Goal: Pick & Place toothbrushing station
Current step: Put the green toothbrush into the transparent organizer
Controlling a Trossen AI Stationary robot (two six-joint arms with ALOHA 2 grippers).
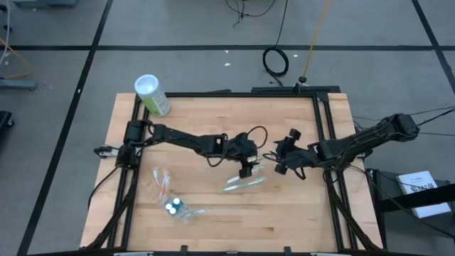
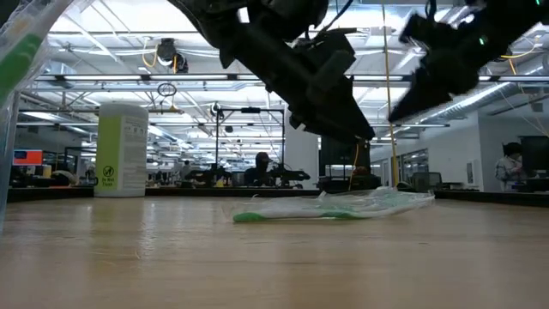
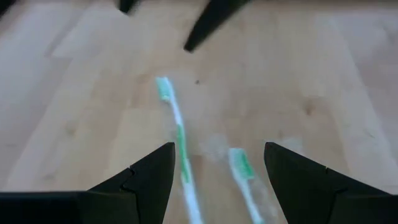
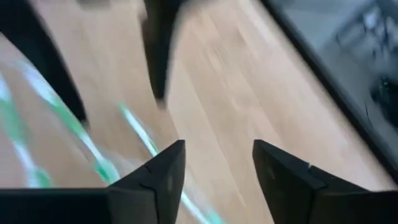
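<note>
Grey floor (image 1: 57, 71), bright ceiling lights (image 2: 103, 81).

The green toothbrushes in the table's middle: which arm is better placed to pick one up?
Probably the left. Its tool is open directly above the green toothbrushes, nothing between its fingers. The right tool hovers beside them.

green toothbrushes (image 1: 243, 184) — thin, white-handled, lying flat side by side mid-desk under my end effectors, clear wrap around them | blue-capped tubes (image 1: 173, 207) — upright in clear holder (image 1: 186, 211), front-left of desk | orange-accent brush (image 1: 164, 183) flat beside it
</note>
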